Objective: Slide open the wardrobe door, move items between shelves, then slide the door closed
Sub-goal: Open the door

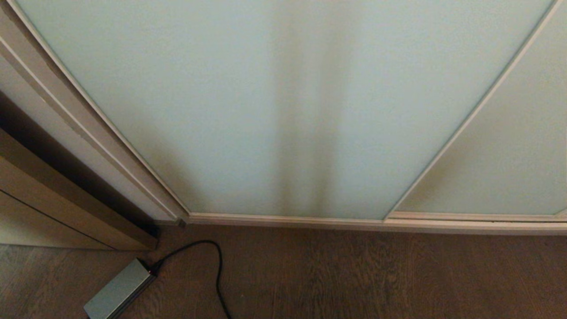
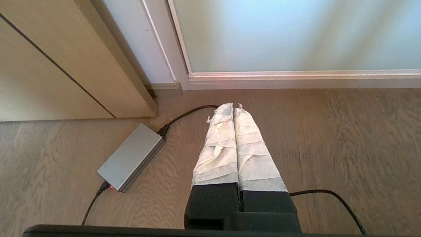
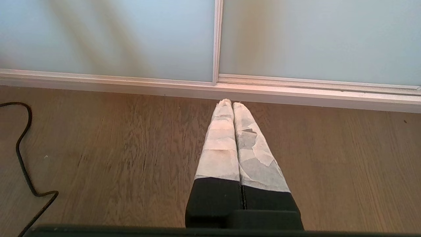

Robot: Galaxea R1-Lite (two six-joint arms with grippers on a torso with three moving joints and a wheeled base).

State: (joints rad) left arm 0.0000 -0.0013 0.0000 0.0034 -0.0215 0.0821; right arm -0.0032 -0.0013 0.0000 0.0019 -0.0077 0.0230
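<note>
Start of task: sliding wardrobe door (image 1: 283,110) fully closed, dead ahead, nothing opened yet. Left gripper (image 2: 233,107) and right gripper (image 3: 232,102) hang parked before the door, fingers pressed together, empty. Next: reach door's frame edge, slide.

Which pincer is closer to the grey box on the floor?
Left. The left pincer hangs just beside the grey box; the right pincer points where the two doors meet, box unseen.

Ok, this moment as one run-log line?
stage: not started | wardrobe door: closed | left gripper: shut, empty, above floor | right gripper: shut, empty, above floor | power brick: on floor
</note>
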